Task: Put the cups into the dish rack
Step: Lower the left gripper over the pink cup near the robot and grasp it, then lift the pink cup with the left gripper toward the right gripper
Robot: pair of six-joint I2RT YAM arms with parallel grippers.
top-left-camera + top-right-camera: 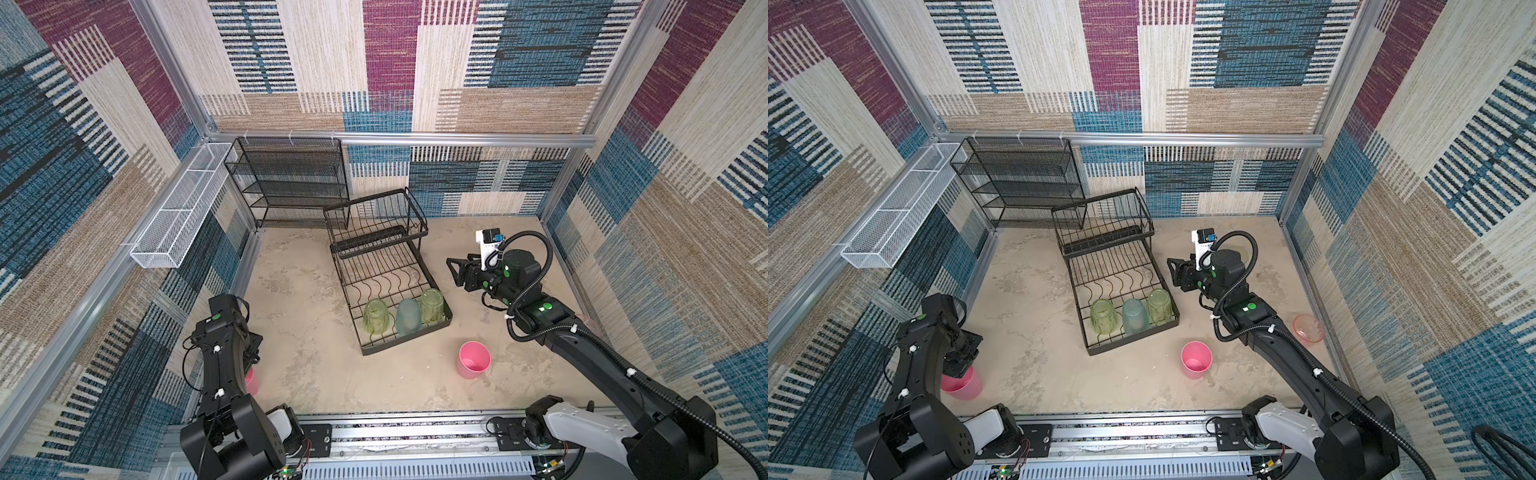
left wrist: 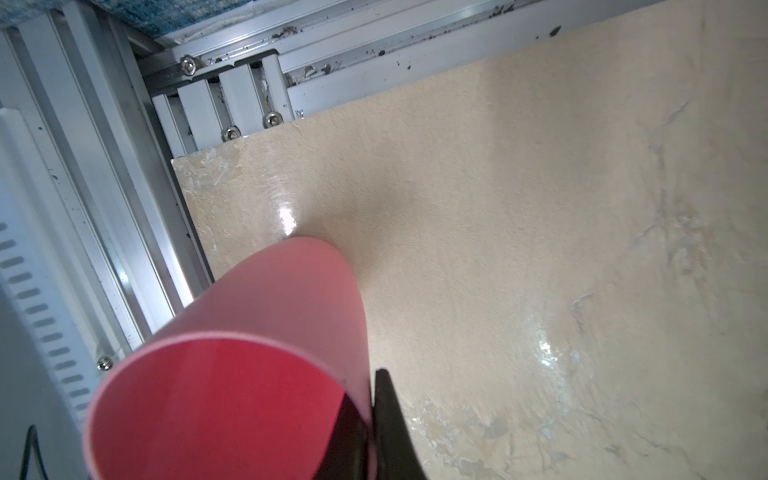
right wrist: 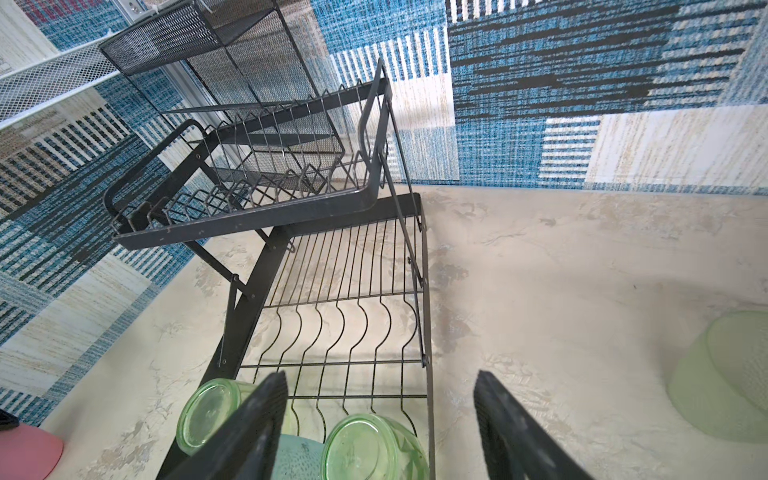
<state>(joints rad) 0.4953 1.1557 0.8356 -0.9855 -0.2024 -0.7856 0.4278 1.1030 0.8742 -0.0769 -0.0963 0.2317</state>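
Pink cup (image 2: 257, 316) rim in L end effector (image 2: 371, 419) pinch

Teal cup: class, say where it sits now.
In both top views, the teal cup sits centrally, at the near edge of the dish rack, between two yellow-green cups.

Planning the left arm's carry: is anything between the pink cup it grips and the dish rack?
Nothing visible: bare table lies between the pink cup in the left gripper and the dish rack. Two yellow-green cups and a teal cup fill the lower tier's near row; the wires behind them are free.
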